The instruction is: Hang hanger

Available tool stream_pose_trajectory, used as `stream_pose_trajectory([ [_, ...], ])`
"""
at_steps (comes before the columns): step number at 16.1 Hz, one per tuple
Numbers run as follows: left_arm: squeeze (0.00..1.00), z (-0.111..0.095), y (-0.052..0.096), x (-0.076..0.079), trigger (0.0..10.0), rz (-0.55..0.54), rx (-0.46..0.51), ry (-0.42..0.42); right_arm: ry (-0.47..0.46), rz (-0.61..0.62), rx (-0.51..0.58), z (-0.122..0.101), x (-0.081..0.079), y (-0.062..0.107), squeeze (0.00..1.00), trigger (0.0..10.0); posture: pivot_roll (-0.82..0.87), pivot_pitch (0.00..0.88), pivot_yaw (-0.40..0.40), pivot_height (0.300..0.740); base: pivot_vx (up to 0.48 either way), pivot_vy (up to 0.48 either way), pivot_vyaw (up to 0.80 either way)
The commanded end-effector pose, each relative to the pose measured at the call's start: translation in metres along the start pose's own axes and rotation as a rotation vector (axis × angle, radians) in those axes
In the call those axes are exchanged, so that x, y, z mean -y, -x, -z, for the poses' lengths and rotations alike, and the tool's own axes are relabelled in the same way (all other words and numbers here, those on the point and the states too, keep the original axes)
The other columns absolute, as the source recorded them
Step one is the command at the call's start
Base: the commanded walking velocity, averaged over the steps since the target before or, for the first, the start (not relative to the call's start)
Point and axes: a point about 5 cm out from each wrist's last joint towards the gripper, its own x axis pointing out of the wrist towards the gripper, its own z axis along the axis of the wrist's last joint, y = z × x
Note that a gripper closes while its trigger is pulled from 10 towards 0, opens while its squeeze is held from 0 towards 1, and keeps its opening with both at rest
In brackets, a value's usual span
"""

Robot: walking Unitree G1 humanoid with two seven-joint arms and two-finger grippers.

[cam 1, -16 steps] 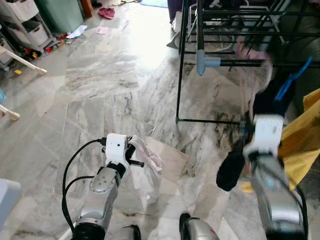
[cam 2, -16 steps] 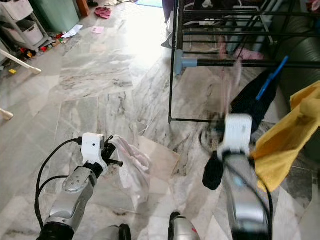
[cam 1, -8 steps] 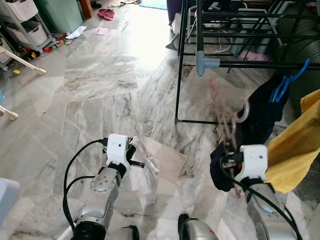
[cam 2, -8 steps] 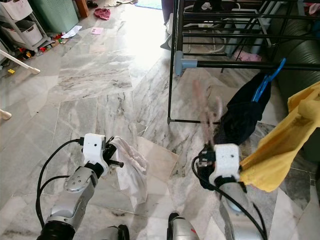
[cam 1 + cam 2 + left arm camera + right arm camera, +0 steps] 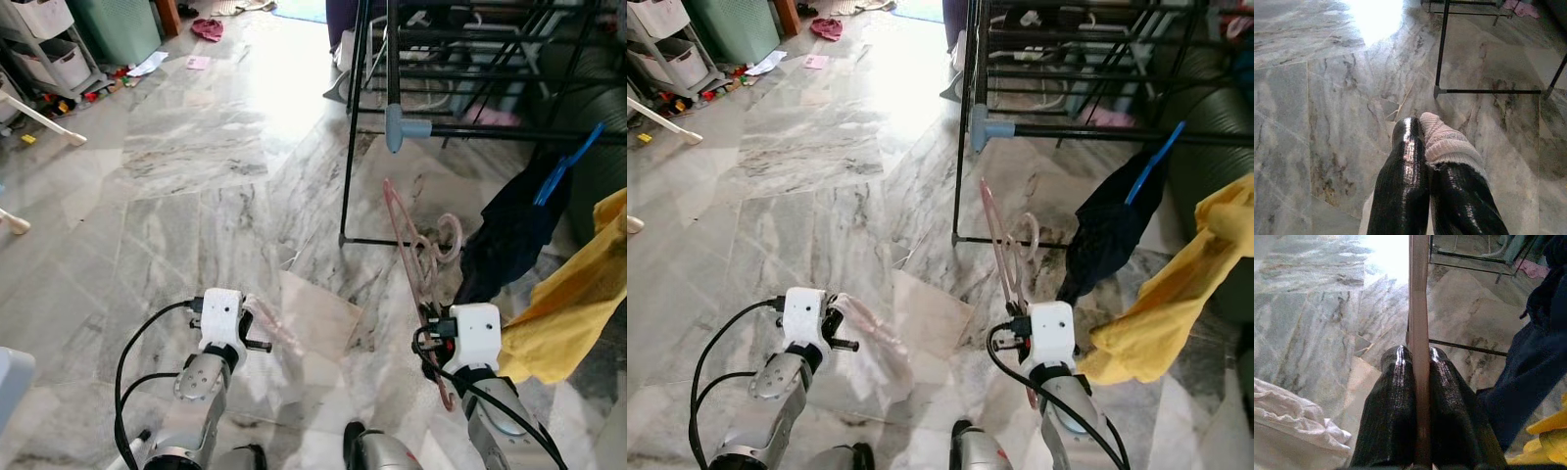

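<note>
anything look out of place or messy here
The yellow garment droops bunched at the drying rack's right end. Clothes and small bits litter the far floor. The pink hanger sits bare in the right gripper.

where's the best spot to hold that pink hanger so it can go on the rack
Low on one straight side bar, from beneath, as the right claw holds the pink hanger now. The bar is thin and flat, so the fingers close flush, and the hook stays free on top, toward the rack rail.
</note>
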Motion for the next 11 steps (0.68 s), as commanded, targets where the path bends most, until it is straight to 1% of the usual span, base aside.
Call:
stream_pose_trajectory([
  [1,0.00,0.002,0.001,-0.004,10.0,-0.040,-0.004,0.004,0.007,0.001,-0.040,0.006,-0.001,-0.002,0.00,10.0,-0.05,0.138,-0.034,0.740,0.000,0.000,0.00],
  [2,0.00,0.000,-0.002,-0.002,10.0,-0.057,0.004,0.013,0.004,-0.019,-0.043,0.005,-0.003,-0.006,0.00,10.0,-0.04,0.107,-0.056,0.740,0.000,0.000,0.00],
  [5,0.00,-0.003,-0.005,0.000,10.0,-0.088,0.023,0.010,-0.001,-0.054,-0.032,0.002,-0.003,-0.012,0.00,10.0,-0.02,0.088,-0.058,0.740,0.000,0.000,0.00],
  [6,0.00,-0.003,-0.006,0.000,10.0,-0.091,0.021,-0.001,-0.011,-0.021,-0.016,-0.001,0.004,-0.018,0.00,10.0,-0.02,0.080,-0.044,0.740,0.000,0.000,0.00],
  [8,0.00,-0.001,-0.007,-0.002,10.0,-0.089,0.004,-0.028,-0.057,0.030,-0.039,0.003,0.009,-0.022,0.00,10.0,-0.03,0.085,-0.042,0.740,0.000,0.000,0.00],
  [9,0.00,-0.001,-0.008,-0.001,10.0,-0.070,0.006,-0.030,-0.047,0.021,-0.031,0.002,0.007,-0.021,0.00,10.0,-0.03,0.077,-0.044,0.740,0.000,0.000,0.00],
  [10,0.00,-0.004,-0.009,0.000,10.0,-0.068,0.016,-0.047,-0.032,0.015,-0.029,0.001,0.005,-0.020,0.00,10.0,-0.04,0.082,-0.045,0.740,0.000,0.000,0.00],
  [11,0.00,-0.006,-0.010,-0.001,10.0,-0.074,0.018,-0.042,-0.017,0.023,-0.026,0.001,0.004,-0.019,0.00,10.0,-0.05,0.085,-0.046,0.740,0.000,0.000,0.00],
])
